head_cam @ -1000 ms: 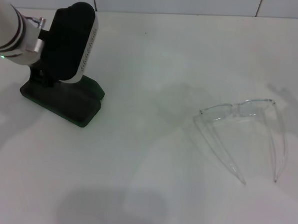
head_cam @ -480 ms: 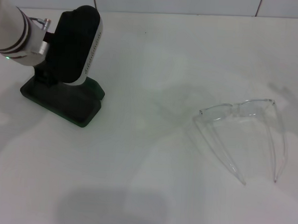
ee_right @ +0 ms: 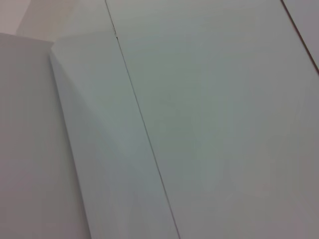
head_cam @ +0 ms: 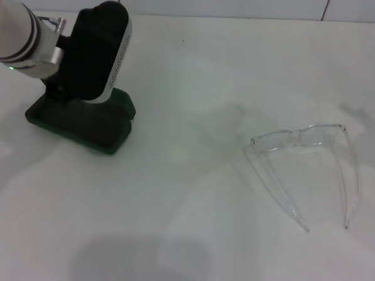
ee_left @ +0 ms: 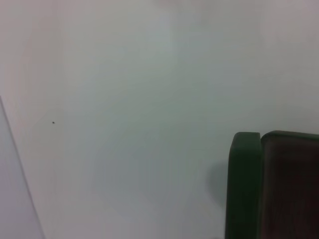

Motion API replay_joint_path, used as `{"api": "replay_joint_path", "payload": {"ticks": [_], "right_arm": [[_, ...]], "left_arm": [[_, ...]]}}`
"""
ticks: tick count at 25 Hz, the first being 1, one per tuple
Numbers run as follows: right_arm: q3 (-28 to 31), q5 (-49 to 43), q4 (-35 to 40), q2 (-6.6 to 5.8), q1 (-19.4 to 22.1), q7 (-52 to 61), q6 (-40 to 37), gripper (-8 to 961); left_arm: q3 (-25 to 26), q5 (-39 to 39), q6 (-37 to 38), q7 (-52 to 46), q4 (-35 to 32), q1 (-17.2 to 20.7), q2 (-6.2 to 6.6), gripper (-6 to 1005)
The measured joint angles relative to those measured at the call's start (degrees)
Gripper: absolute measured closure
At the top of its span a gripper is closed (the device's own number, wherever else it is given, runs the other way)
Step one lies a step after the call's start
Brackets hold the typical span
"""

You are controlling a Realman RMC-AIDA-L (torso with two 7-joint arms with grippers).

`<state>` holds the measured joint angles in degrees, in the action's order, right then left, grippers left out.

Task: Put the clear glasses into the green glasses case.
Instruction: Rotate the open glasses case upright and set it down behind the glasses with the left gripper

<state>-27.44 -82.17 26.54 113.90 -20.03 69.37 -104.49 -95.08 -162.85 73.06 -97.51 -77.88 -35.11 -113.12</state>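
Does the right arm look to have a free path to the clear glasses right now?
Probably yes. The clear glasses lie alone on the white table, arms unfolded, nothing over them. The left gripper is off at the green glasses case; the right arm isn't in view.

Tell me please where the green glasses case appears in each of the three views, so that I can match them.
Head view: the green glasses case lies at the left, partly hidden by the left arm's gripper above it.
Left wrist view: a corner of the case shows at the lower right edge.
Right wrist view: not in it.
Shared landmark: the white table, seen beside the case in both views.
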Motion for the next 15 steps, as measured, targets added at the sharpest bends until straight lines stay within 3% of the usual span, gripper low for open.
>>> {"api": "replay_joint_path", "payload": {"ticks": [9,15], "right_arm": [[1.0,0.0,-0.4,-0.10,0.0,-0.5,-0.1,98],[1.7,0.0,-1.5,-0.55,0.4,-1.3,-0.7,98]], "left_arm": [[1.1,0.1,1.6,-7.6,-8.6,1.3,-1.01,814],[1.3,0.2,5.5,-15.1,-15.9,3.1,-5.45,817]]}}
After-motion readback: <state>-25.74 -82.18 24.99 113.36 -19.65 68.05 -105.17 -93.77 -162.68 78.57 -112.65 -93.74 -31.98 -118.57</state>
